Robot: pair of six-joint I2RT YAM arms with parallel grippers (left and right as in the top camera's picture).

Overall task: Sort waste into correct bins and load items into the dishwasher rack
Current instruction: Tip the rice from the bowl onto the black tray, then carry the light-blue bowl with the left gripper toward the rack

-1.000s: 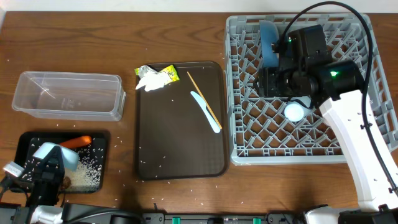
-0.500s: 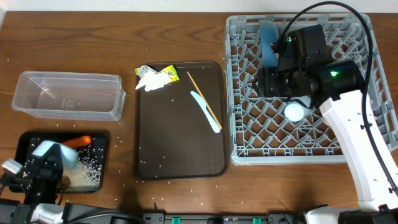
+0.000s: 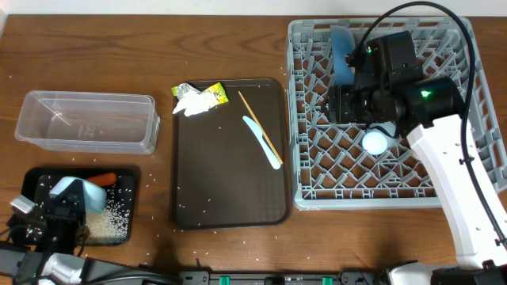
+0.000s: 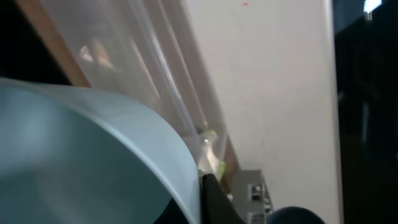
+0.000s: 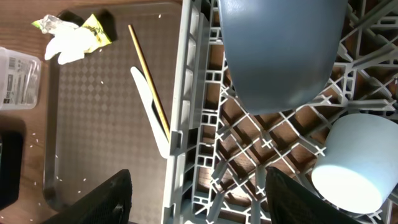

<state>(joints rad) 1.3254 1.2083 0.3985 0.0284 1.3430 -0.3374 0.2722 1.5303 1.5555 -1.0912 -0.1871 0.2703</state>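
Observation:
My left gripper (image 3: pixel 62 204) is shut on the light blue bowl (image 3: pixel 78 191), held tilted over the black tray (image 3: pixel 40 176), which holds a carrot (image 3: pixel 103 179) and rice (image 3: pixel 111 218). The bowl (image 4: pixel 93 162) fills the lower left of the left wrist view. My right gripper (image 5: pixel 199 199) is open and empty above the left edge of the grey rack (image 3: pixel 372 194). In the rack a blue plate (image 3: pixel 342 51) stands on edge beside a light blue cup (image 3: pixel 375 141). The wrapper (image 3: pixel 215 93), napkin (image 3: pixel 192 103), chopstick (image 3: pixel 260 127) and flat utensil (image 3: pixel 263 142) lie on the brown tray. The pink cup is out of view.
The clear tub (image 3: pixel 87 120) sits behind the black tray at the left. The brown serving tray (image 3: pixel 230 190) lies between the tub and the rack. Rice grains are scattered on it and on the wooden table (image 3: pixel 158 47). The right arm hangs over the rack's middle.
My left gripper has moved slightly toward the back right with the bowl, which shows less of its face. The right arm has not moved.

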